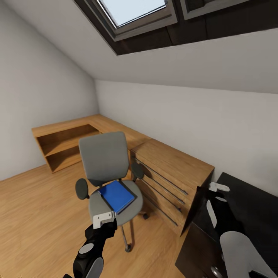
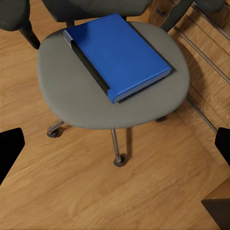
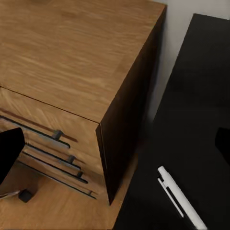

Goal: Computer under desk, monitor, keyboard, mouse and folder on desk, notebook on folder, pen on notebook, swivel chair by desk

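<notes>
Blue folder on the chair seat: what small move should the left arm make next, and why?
Probably lower the left gripper forward onto the folder. The folder lies flat on the chair, the fingers stand wide apart short of it, holding nothing, and the black desk awaits it.

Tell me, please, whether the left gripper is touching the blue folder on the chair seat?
Apart. In the left wrist view, the folder lies flat on the swivel chair while the left gripper hangs over bare floor short of the seat.
</notes>
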